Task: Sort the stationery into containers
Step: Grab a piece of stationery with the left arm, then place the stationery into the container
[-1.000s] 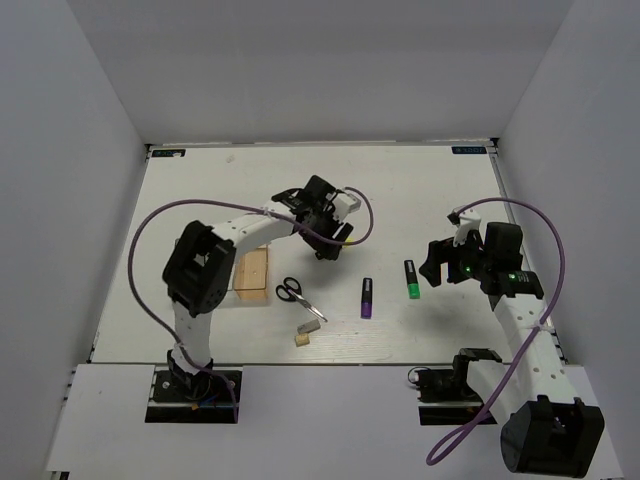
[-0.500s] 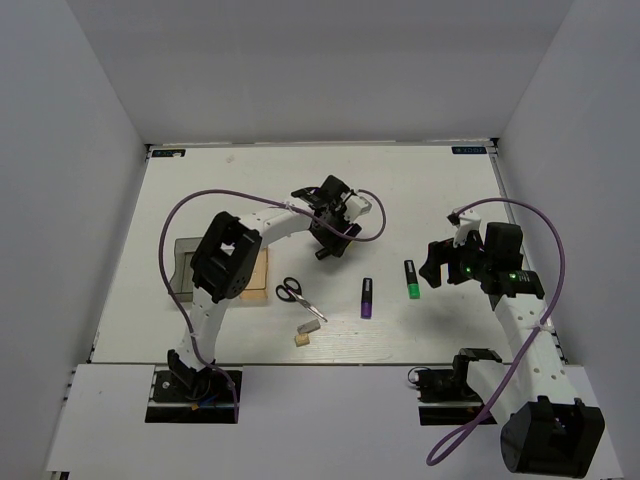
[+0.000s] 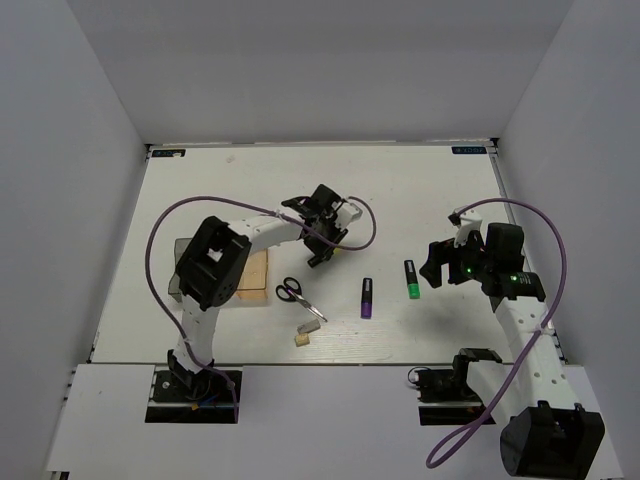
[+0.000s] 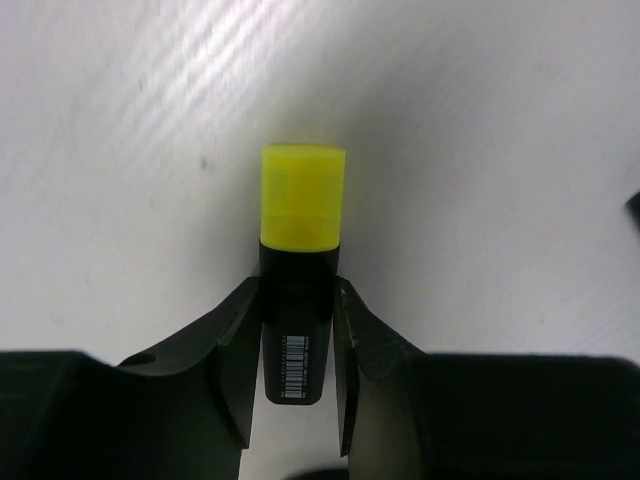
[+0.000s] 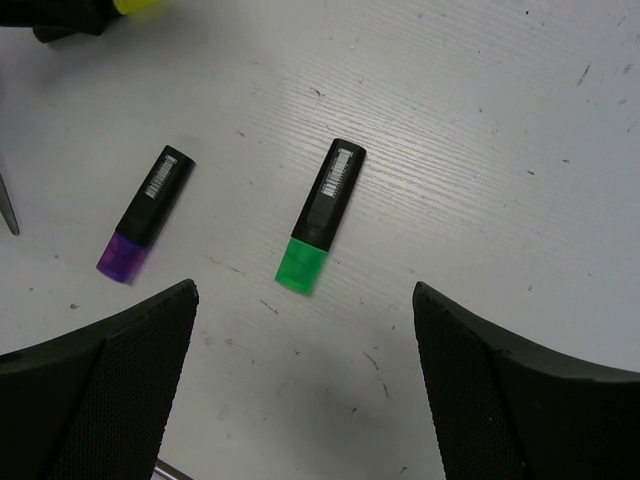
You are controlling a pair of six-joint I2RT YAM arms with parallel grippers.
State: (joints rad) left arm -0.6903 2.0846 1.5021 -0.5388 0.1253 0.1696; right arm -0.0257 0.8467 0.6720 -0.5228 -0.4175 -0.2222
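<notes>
Midway between the desk's (image 3: 420, 190) left and right edges, seen from above, the left jaws are hanging. At the left wrist, they are clamping the yellow highlighter (image 4: 302, 230) by its black body. Below the right wrist, the right jaws are hovering, spread wide, over the green highlighter (image 5: 322, 215).

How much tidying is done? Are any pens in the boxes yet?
Nothing looks put away yet: the amber tray shows nothing in its visible part, though the left arm hides much there. In hand: the left fingers grip the yellow highlighter. Left on the table: the purple highlighter, green highlighter, scissors and two small blocks. The right fingers hang open near the green one.
</notes>
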